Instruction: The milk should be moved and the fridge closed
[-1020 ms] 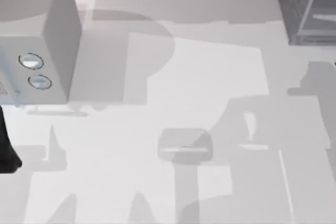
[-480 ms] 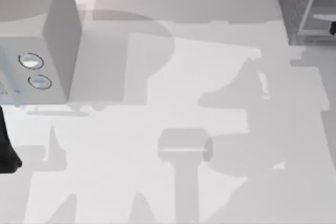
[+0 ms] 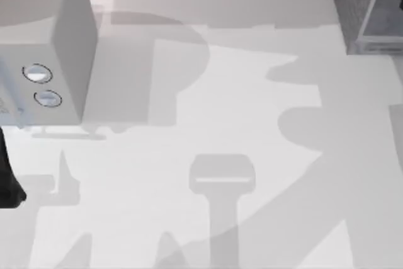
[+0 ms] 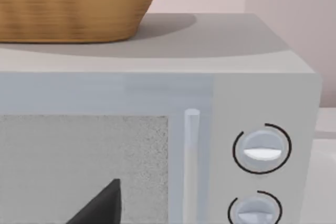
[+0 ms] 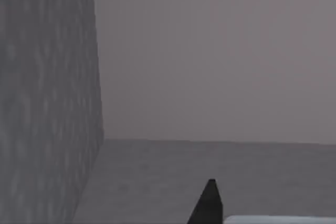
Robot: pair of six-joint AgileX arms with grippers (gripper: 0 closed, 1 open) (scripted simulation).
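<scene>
Speckled grey fridge (image 3: 362, 4), no lettering

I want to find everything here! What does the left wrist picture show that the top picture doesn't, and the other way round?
Left wrist view: a brown woven basket standing on the microwave, and the microwave's door handle. Top view: the dark grey fridge at the far right corner, and the white table. Both: the microwave's two round dials.

The right pincer (image 5: 209, 203) has gone up the right edge into the fridge (image 3: 359, 4).
</scene>
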